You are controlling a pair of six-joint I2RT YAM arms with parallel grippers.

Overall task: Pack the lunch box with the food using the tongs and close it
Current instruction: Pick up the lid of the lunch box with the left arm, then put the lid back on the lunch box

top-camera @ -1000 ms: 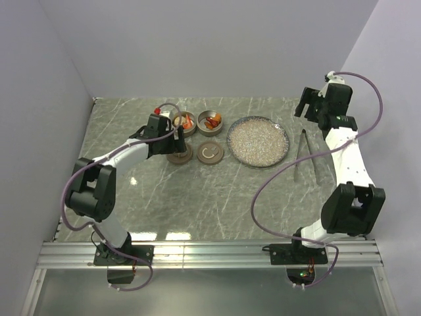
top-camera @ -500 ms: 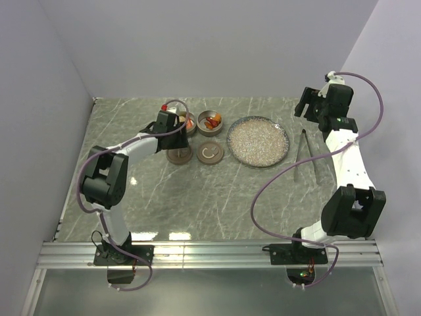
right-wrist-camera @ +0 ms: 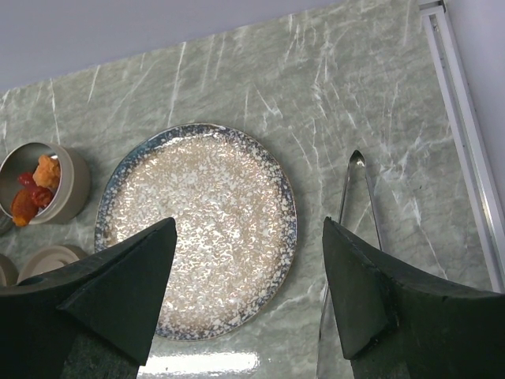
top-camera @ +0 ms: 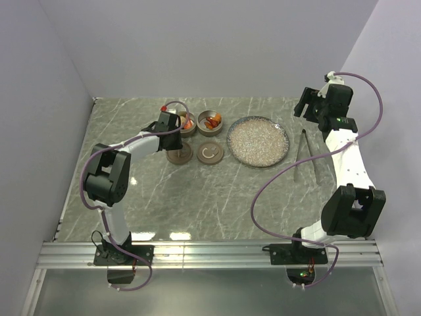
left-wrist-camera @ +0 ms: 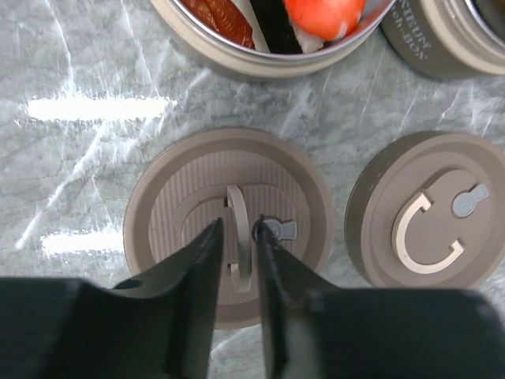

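The lunch box is two round tan tins (top-camera: 186, 123) (top-camera: 210, 122) holding the food (left-wrist-camera: 323, 12), orange-red and dark pieces. Their two lids (left-wrist-camera: 158, 237) (left-wrist-camera: 430, 221) lie flat in front of them. My left gripper (left-wrist-camera: 237, 225) hangs low over the left lid and straddles its raised handle (left-wrist-camera: 239, 253). The jaws stand close on either side of the handle, with thin gaps still showing. My right gripper (right-wrist-camera: 249, 225) is open and empty, high above the speckled plate (right-wrist-camera: 197, 229). The tongs (right-wrist-camera: 347, 197) lie on the table to the right of the plate.
The speckled plate (top-camera: 258, 141) holds nothing. Grey walls close in the marble table on three sides. A metal rail (right-wrist-camera: 461, 118) runs along the right edge beyond the tongs (top-camera: 306, 155).
My left gripper has swung in over the left lid and its jaws have narrowed around the raised handle. The right arm has barely moved.
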